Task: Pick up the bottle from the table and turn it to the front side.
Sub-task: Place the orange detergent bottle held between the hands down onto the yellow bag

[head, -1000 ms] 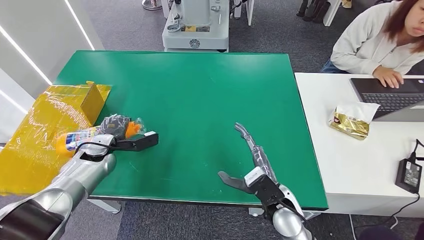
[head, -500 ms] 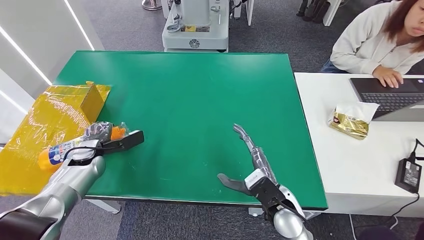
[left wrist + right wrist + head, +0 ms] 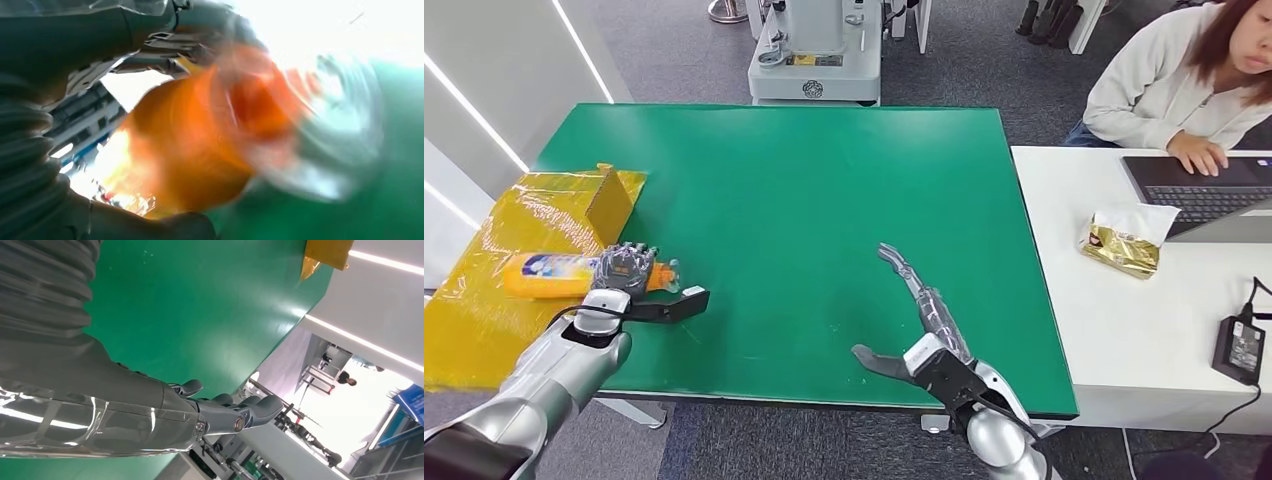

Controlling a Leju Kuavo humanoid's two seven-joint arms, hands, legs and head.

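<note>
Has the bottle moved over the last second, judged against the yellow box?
Yes. The bottle, held by the left hand, has swung further left over the yellow box and now lies roughly level.

Glossy orange plastic bottle (image 3: 549,273), crinkly shiny yellow film-wrapped box (image 3: 514,250), smooth matt green table (image 3: 824,190).

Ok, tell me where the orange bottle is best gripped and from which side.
Probably around the neck end, where the left hand already wraps it. The orange bottle lies on its side over the yellow wrapped box at the table edge, body pointing outward, so coming from the table side suits.
</note>
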